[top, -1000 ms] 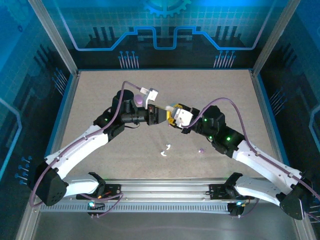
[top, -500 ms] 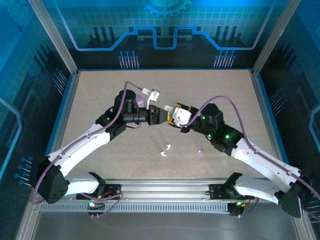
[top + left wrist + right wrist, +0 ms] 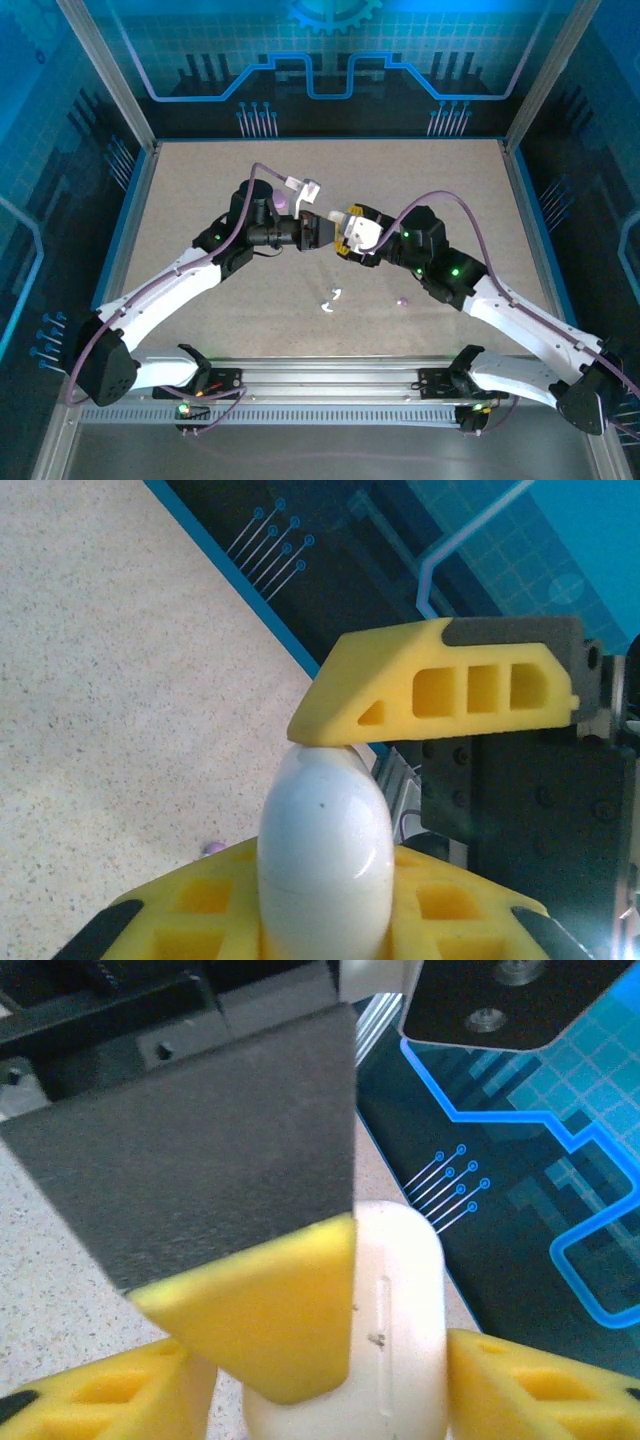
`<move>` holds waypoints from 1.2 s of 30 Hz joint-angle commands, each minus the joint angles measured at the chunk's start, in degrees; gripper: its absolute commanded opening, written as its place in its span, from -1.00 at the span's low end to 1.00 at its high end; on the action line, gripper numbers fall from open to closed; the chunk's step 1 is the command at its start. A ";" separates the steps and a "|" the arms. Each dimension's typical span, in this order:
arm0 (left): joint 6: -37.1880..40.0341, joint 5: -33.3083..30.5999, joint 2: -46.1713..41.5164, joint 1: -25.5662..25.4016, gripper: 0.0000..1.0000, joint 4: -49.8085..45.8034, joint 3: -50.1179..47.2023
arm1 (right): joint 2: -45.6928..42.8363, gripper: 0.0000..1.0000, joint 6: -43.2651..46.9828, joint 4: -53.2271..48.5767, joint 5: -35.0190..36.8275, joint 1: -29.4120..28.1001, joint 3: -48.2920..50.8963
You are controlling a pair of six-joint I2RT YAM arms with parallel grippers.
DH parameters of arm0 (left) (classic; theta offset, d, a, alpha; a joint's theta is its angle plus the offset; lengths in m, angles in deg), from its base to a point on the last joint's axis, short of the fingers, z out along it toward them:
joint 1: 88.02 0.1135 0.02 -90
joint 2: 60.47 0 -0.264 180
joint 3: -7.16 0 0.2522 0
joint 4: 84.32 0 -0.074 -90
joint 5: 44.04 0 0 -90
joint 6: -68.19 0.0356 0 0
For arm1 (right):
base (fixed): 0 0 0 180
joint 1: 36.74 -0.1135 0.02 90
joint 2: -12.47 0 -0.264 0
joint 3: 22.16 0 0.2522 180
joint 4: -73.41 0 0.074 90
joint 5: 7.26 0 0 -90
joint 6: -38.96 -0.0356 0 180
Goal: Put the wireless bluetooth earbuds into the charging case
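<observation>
Mid-table handover: the left claw (image 3: 318,815) is clamped shut on a white case (image 3: 325,860). One of its yellow fingers (image 3: 430,690) presses on the case's left side and the other on its right. Facing it from the opposite side of the case, the right claw (image 3: 332,1365) has a yellow finger on each flank of the shell. The right wrist view does not settle whether those fingers are pressing or merely standing alongside. A finger of the left claw crosses in front of the case in that view. From above, both arms reach in over the speckled table (image 3: 430,180) and meet at the case. Two white earbuds (image 3: 327,305) lie loose on the table, well apart from the case on the side toward the arm bases. A purple earbud (image 3: 402,300) lies on that same side, further right. A purple object (image 3: 282,202), partly hidden, sits left of the case behind the left arm's wrist
</observation>
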 commanded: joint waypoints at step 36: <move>16.51 -7.60 -6.79 -1.36 -0.57 56.94 -26.34 | 17.07 0.37 -52.07 -27.31 -33.76 12.80 -28.25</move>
